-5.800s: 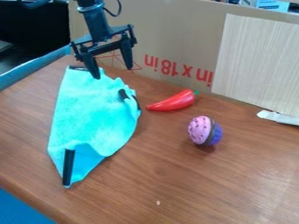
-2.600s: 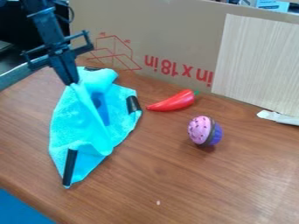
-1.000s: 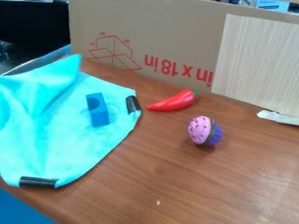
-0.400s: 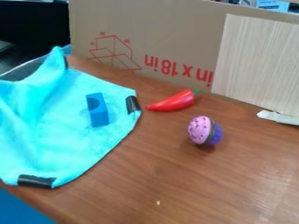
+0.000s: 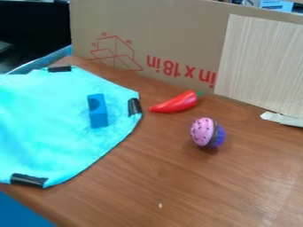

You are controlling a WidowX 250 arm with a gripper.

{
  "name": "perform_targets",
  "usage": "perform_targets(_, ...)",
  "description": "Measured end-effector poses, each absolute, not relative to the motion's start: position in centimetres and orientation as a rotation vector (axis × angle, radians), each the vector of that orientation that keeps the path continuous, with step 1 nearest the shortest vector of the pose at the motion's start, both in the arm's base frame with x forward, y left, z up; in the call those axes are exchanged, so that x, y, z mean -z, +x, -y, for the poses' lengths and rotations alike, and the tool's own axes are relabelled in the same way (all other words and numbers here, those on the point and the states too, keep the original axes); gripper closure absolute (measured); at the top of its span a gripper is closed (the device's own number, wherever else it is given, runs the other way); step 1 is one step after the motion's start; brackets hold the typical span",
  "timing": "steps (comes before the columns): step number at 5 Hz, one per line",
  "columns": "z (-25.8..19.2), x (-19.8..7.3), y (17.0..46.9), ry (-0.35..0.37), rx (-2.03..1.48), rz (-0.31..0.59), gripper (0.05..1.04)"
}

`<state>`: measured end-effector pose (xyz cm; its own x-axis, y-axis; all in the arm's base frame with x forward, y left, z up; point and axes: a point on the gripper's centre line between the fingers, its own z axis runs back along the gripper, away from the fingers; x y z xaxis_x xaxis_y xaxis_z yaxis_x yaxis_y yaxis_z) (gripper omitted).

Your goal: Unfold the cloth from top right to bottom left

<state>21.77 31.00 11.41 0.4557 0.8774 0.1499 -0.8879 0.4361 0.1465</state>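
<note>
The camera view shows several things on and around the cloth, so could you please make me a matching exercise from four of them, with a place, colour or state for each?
Things:
1. Blue block
2. Toy pepper
3. Toy cupcake
4. Cloth

Places, colours, states:
A. Pink top, purple base
B. Spread out, with black strips along its edge
C. Resting on the cloth
D. Red, its pointed end toward the cloth

Right pairs: 1-C, 2-D, 3-A, 4-B

brown wood-grain tabletop (image 5: 195,190) | tan cardboard panel with red markings (image 5: 172,40) behind it | pale wood-grain board (image 5: 260,62) against the cardboard, at right | bright blue surface (image 5: 21,210) below the table's near-left edge | dark area (image 5: 35,26) upper left
</note>
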Motion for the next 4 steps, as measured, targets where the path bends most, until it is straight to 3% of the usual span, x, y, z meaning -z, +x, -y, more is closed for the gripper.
perform_targets(1, -30.7, -11.4, 21.5, 0.212, -1.136, 0.027, 1.011)
perform_targets(2, -31.4, -12.7, 21.6, 0.231, -1.214, -0.015, 0.888)
perform_targets(3, -31.5, -12.7, 21.6, 0.228, -1.241, -0.060, 0.646)
perform_targets(4, -32.1, -12.4, 21.7, 0.234, -1.248, -0.133, 0.310)
